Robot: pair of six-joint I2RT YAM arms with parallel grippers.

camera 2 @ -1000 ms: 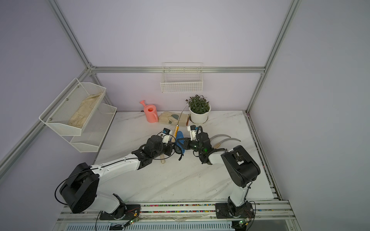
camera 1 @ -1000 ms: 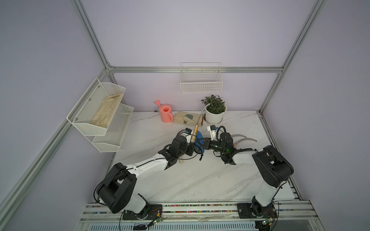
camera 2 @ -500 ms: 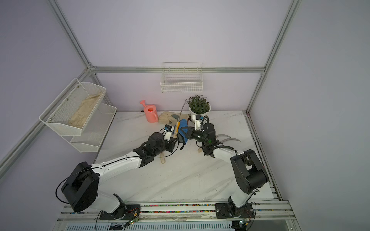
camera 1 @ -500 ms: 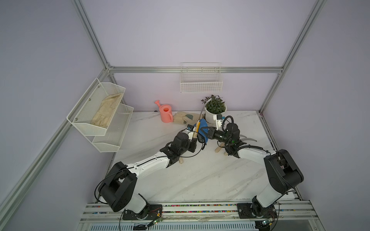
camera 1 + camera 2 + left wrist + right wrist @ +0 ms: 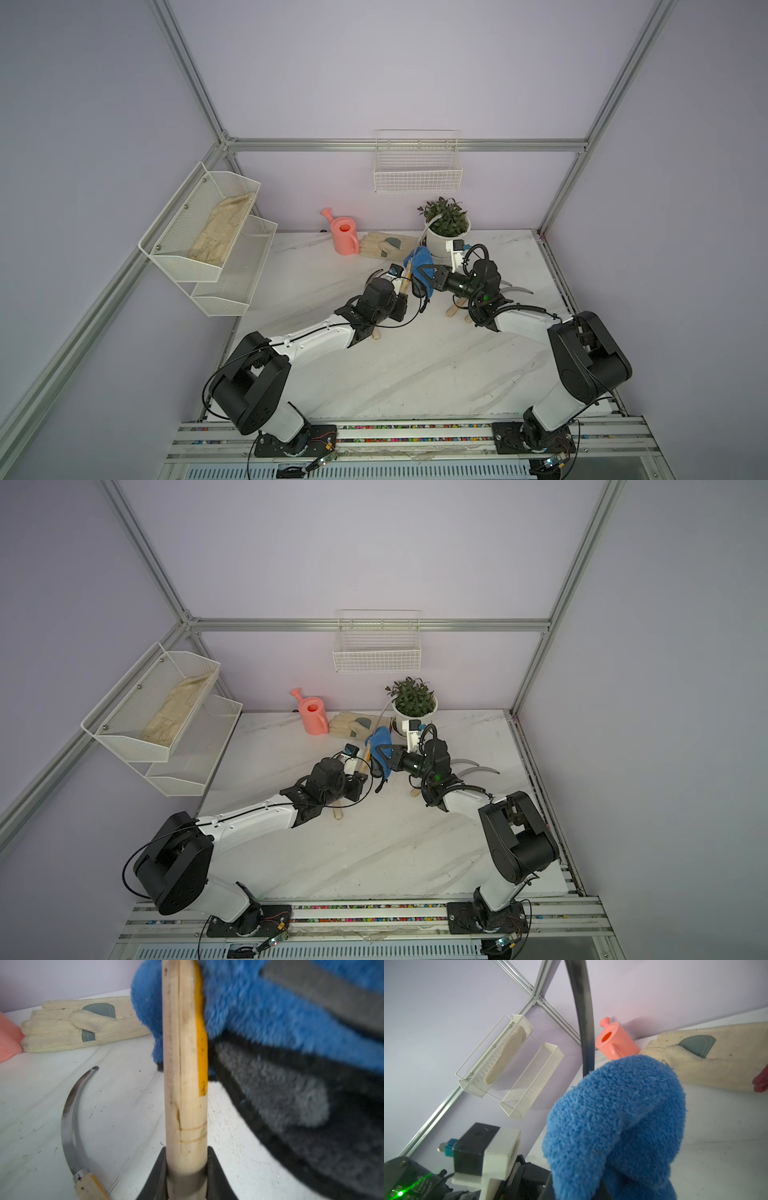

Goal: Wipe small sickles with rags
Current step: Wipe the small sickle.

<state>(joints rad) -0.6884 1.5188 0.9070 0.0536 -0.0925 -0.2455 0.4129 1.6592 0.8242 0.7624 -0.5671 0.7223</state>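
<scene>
My left gripper (image 5: 187, 1167) is shut on the pale wooden handle of a small sickle (image 5: 185, 1084) and holds it upright over the middle of the table (image 5: 405, 279). Its grey blade (image 5: 583, 1012) curves up toward the potted plant. The blue plush rag (image 5: 420, 259) is folded round the sickle where handle meets blade, and my right gripper (image 5: 432, 276) is shut on it. In the right wrist view the rag (image 5: 616, 1115) hides the fingertips. A second sickle (image 5: 69, 1113) lies flat beside my left arm. Two more sickles (image 5: 515, 289) lie under my right arm.
A pink watering can (image 5: 344, 235), beige work gloves (image 5: 384, 245) and a potted plant (image 5: 446, 226) stand along the back wall. A white wire basket (image 5: 417, 174) hangs above them. A two-tier mesh shelf (image 5: 208, 232) with a glove is on the left wall.
My right gripper has carried the rag up along the held sickle, from low on the handle toward the blade and the back wall. The left gripper has kept its hold.
</scene>
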